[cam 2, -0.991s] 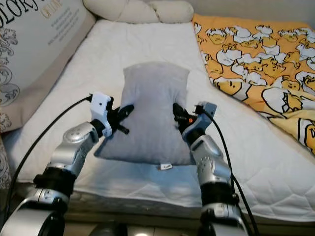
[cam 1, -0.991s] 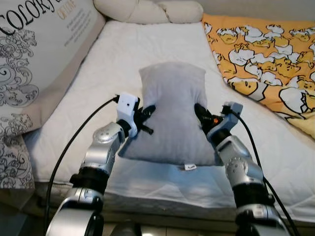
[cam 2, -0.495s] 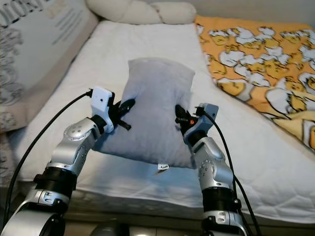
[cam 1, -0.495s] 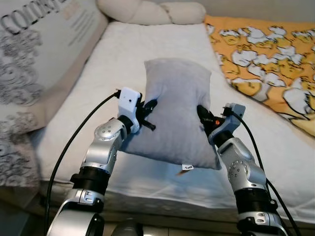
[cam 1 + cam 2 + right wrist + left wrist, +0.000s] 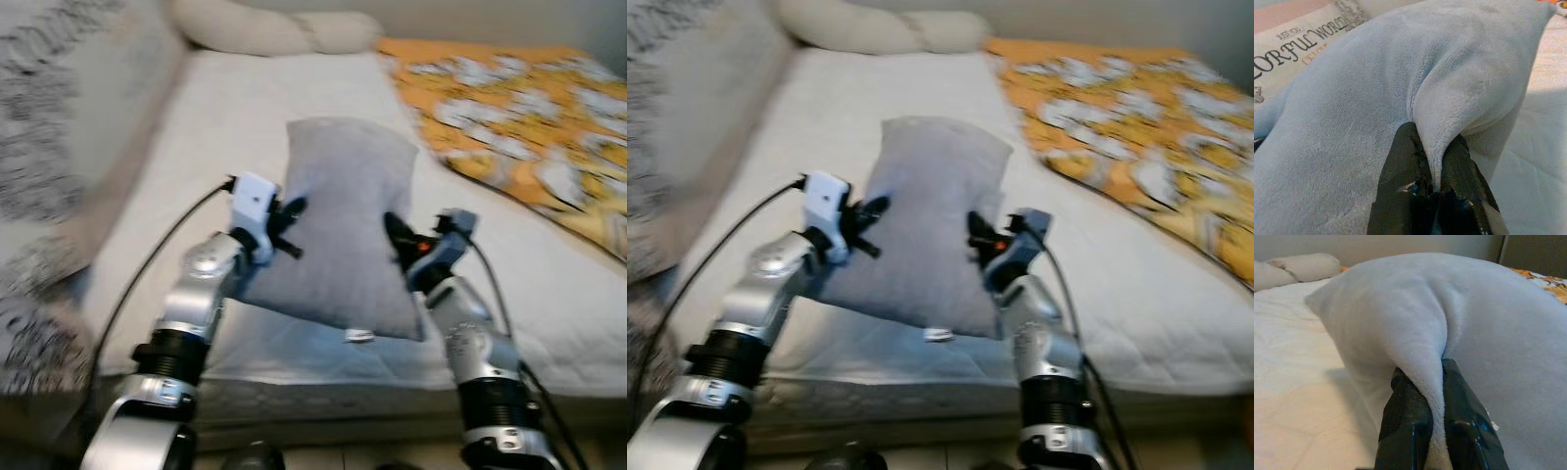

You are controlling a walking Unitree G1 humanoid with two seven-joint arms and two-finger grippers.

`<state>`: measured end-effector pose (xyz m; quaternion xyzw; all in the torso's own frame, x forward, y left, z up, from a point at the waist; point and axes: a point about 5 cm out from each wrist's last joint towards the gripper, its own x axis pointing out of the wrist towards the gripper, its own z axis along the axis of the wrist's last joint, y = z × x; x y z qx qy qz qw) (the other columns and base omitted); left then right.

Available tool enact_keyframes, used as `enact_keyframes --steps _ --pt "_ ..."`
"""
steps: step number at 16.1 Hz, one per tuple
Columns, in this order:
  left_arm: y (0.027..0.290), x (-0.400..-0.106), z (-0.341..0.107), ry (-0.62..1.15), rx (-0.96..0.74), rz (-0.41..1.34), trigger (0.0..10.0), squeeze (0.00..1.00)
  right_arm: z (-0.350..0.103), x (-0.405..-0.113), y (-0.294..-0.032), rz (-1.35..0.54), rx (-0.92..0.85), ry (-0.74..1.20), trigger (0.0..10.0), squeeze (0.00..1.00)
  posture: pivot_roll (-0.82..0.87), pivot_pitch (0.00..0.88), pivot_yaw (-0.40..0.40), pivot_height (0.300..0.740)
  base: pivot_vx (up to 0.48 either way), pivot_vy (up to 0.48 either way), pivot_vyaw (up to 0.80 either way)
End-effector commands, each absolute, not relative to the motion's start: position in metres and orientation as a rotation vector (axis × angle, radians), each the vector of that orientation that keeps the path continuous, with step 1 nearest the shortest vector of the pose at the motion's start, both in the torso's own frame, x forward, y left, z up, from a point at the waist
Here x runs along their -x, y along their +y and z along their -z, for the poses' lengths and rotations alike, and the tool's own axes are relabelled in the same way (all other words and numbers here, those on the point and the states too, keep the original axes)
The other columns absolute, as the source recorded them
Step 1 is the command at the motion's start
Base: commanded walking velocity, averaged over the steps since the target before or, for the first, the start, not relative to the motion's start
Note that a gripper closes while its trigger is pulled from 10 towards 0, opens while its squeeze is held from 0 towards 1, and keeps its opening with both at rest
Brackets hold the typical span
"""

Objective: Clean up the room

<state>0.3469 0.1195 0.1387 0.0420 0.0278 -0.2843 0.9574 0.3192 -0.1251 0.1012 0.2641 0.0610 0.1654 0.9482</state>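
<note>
Across the white quilted bed, an orange patterned blanket covers the robot's right side, a cream bolster pillow lies at the head, and a large printed cushion leans on the left. Between both raised arms hangs the soft grey plush pillow, above the mattress's near edge. Left claw and right claw each pinch a fold of its fabric from opposite sides.

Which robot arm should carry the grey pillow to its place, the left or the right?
Neither alone, probably both: the left gripper and right gripper each pinch a fold of the grey pillow, one on each side.
</note>
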Motion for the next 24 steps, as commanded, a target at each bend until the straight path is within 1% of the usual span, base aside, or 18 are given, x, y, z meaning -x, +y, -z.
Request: enact_keyframes --steps 1,7,14,19,24 --pt "0.111 -0.347 -0.149 0.013 -0.101 0.600 10.0 0.00 -0.111 -0.321 -0.124 -0.359 -0.521 0.091 10.0 0.00 0.11 0.000 -0.012 0.740 0.000 0.428 0.00" --pt "0.112 -0.348 -0.149 0.019 -0.119 0.597 10.0 0.00 -0.110 -0.322 -0.123 -0.352 -0.523 0.099 10.0 0.00 0.11 0.000 -0.007 0.740 0.000 0.433 0.00" --pt "0.106 -0.347 -0.149 0.017 -0.118 0.609 10.0 0.00 -0.109 -0.321 -0.127 -0.343 -0.507 0.104 10.0 0.00 0.09 0.000 0.000 0.740 0.000 0.408 0.00" --pt "0.109 -0.348 -0.152 -0.020 -0.128 0.555 10.0 0.00 -0.111 -0.325 -0.135 -0.331 -0.479 0.096 10.0 0.00 0.10 0.000 -0.009 0.740 0.000 0.000 0.00" --pt "0.104 -0.349 -0.152 -0.021 -0.123 0.559 10.0 0.00 -0.113 -0.329 -0.140 -0.327 -0.458 0.096 10.0 0.00 0.09 0.000 -0.018 0.740 0.000 0.000 0.00"
